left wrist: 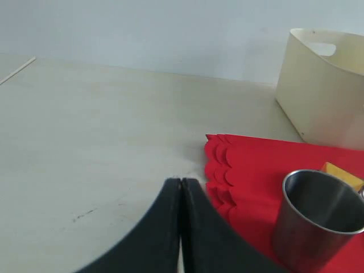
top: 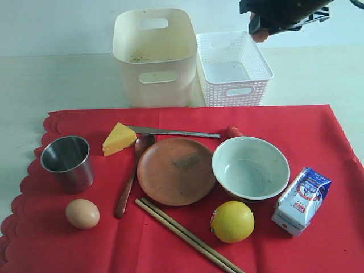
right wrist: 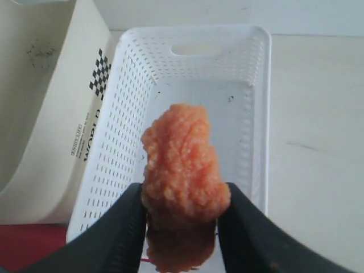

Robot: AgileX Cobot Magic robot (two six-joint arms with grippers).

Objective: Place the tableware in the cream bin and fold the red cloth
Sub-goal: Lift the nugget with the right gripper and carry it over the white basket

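Note:
On the red cloth [top: 335, 239] lie a steel cup [top: 67, 162], brown plate [top: 176, 170], white bowl [top: 250, 168], wooden spoon [top: 128, 185], slim knife [top: 173, 132] and chopsticks [top: 187, 236]. The cream bin [top: 154, 57] stands behind the cloth. My right gripper [top: 259, 31] hangs high over the white lattice basket [right wrist: 239, 74], shut on an orange crumbly food piece [right wrist: 182, 159]. My left gripper [left wrist: 181, 181] is shut and empty over bare table, just off the cloth's scalloped edge [left wrist: 219, 170], near the steel cup [left wrist: 318, 219]. It is out of the exterior view.
A cheese wedge [top: 118, 138], egg [top: 82, 213], lemon [top: 232, 220] and blue-white milk carton [top: 301, 200] also sit on the cloth. A small red item [top: 232, 132] lies at the knife's end. The white basket [top: 233, 68] stands right of the cream bin.

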